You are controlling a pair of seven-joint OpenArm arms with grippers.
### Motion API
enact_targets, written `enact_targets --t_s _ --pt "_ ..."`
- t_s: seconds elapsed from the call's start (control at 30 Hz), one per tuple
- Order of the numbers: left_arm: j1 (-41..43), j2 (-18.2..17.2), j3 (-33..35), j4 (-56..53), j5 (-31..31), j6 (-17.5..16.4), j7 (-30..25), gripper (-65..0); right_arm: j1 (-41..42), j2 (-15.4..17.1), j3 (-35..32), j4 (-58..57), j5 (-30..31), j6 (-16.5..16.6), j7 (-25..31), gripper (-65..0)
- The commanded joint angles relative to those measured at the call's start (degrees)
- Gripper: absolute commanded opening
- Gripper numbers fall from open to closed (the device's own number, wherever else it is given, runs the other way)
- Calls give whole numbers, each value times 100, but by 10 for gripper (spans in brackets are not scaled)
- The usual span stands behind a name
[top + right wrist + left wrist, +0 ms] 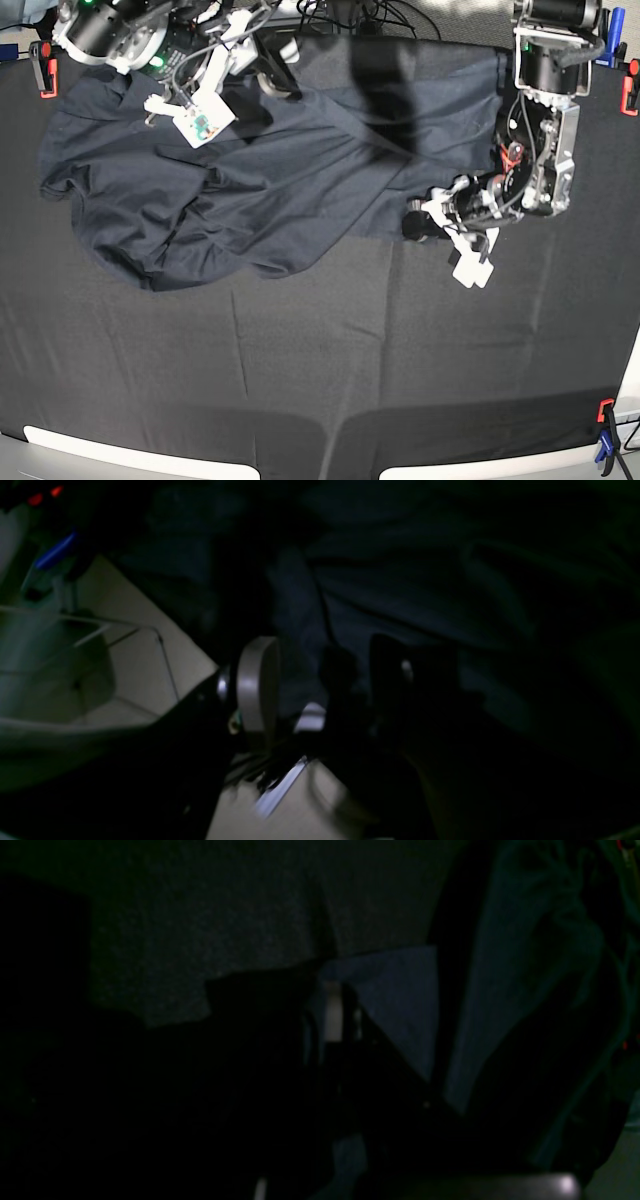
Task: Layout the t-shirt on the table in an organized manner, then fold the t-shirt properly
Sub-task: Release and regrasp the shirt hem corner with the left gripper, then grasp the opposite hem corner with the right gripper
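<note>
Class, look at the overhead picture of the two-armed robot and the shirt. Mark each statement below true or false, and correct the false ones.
1. The dark navy thin-fabric t-shirt is folded into a neat rectangle. False: it lies spread and wrinkled.
2. The left claw is at the shirt's edge. True.
3. The shirt hangs off the black cloth-topped table. False: it rests on the tabletop.
4. Red clamps sit at the table's corners. True.

The right wrist view is very dark. Rumpled t-shirt (pixel 400 580) fills the frame from 10 to 4 o'clock. The right gripper (pixel 357 665) sits at centre, its dark fingers (pixel 387 655) apart over the cloth. A pale floor (pixel 135 630) shows toward 8 o'clock.
</note>
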Motion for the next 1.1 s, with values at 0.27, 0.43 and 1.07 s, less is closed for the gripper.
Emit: enact_targets --t_s 0.27,0.43,1.07 --pt "-197 -37 2 55 2 -17 -511 -650 1023 17 761 105 -1198 -203 1113 -364" --pt "-826 -37 2 55 822 4 -789 -650 1462 17 1351 105 -1176 -223 828 -364" --pt "-1364 -33 4 55 828 111 -284 -650 4048 1517 916 -4050 -1589 -514 772 -364"
